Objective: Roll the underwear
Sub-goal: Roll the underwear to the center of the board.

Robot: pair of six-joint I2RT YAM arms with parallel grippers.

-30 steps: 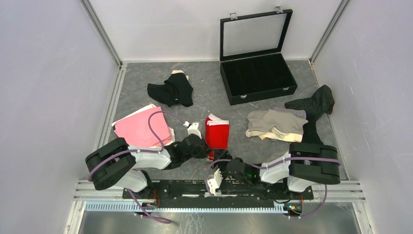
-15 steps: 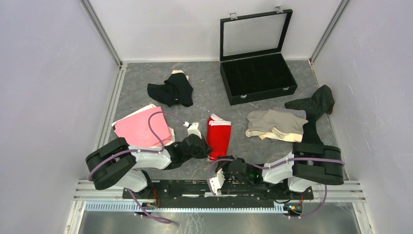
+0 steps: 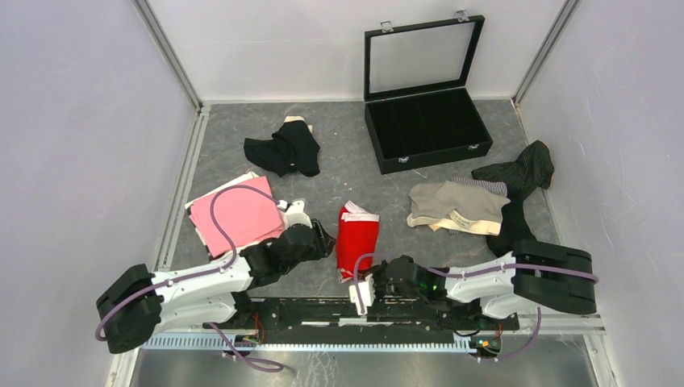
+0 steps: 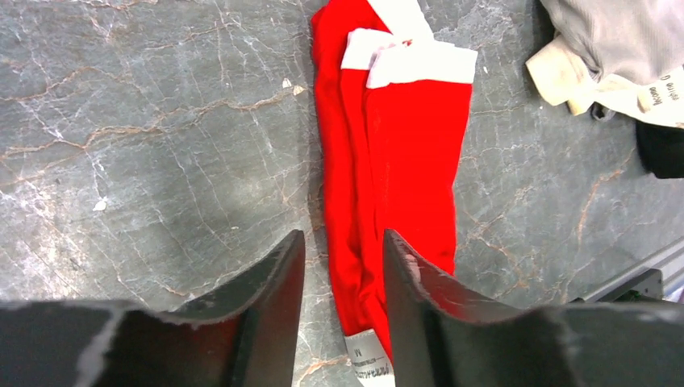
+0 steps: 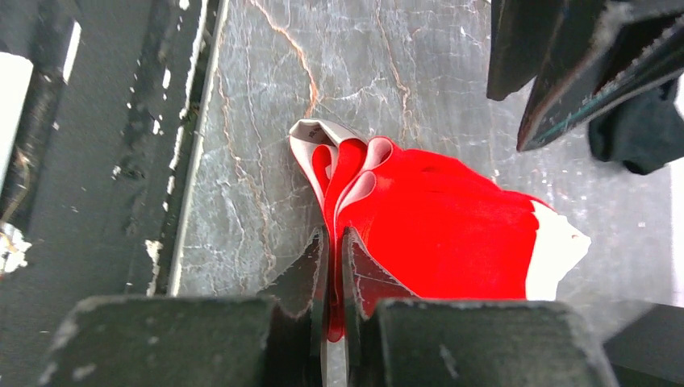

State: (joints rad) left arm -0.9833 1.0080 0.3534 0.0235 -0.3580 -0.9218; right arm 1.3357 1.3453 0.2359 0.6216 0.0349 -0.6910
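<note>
The red underwear (image 3: 356, 236) with a white waistband lies folded into a long strip at the table's middle front. My right gripper (image 5: 335, 243) is shut on its near end, red cloth pinched between the fingertips; from above, the right gripper (image 3: 358, 274) sits at the strip's near end. My left gripper (image 4: 343, 262) stands open just above the strip's left edge, holding nothing, with the red underwear (image 4: 403, 137) stretching away from it. From above, the left gripper (image 3: 324, 239) is at the strip's left side. Black underwear (image 3: 284, 149), pink underwear (image 3: 238, 214), beige underwear (image 3: 456, 208) and dark pinstriped underwear (image 3: 516, 173) lie around it.
A black glass-lidded case (image 3: 427, 125) stands open at the back right. Aluminium rails and white walls close the table on the left, right and back. The arms' base rail (image 3: 355, 310) runs along the near edge.
My left gripper opened, let go of the red underwear and drew back to the left. My right gripper shut on the strip's near end. The strip shifted slightly.
</note>
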